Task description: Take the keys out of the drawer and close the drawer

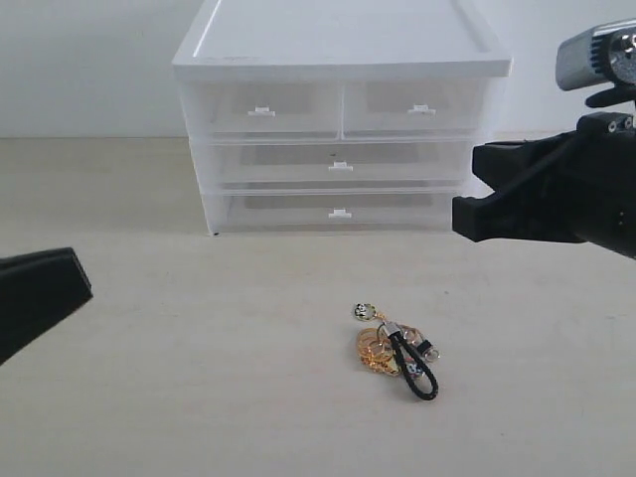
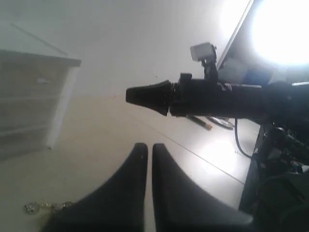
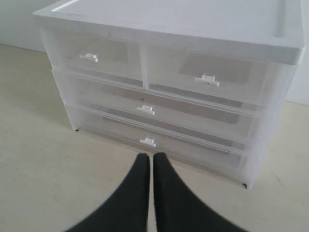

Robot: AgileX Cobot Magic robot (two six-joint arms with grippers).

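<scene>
The keys [image 1: 397, 348], gold and silver rings on a black cord loop with a small round charm, lie on the table in front of the cabinet; their charm end shows in the left wrist view [image 2: 34, 208]. The drawer [image 1: 263, 110], top left of the cabinet, sits flush and shut, also seen in the right wrist view [image 3: 94, 56]. My left gripper [image 1: 75, 278] is at the left edge, shut and empty [image 2: 145, 146]. My right gripper [image 1: 467, 199] hangs right of the cabinet, shut with nothing in it [image 3: 147, 157].
The white cabinet [image 1: 338, 50] stands at the back with a right small drawer [image 1: 417, 109] and two full-width drawers [image 1: 338, 164], all pushed in. A wall rises behind it. Cables and equipment [image 2: 280, 159] sit beyond the table's right side.
</scene>
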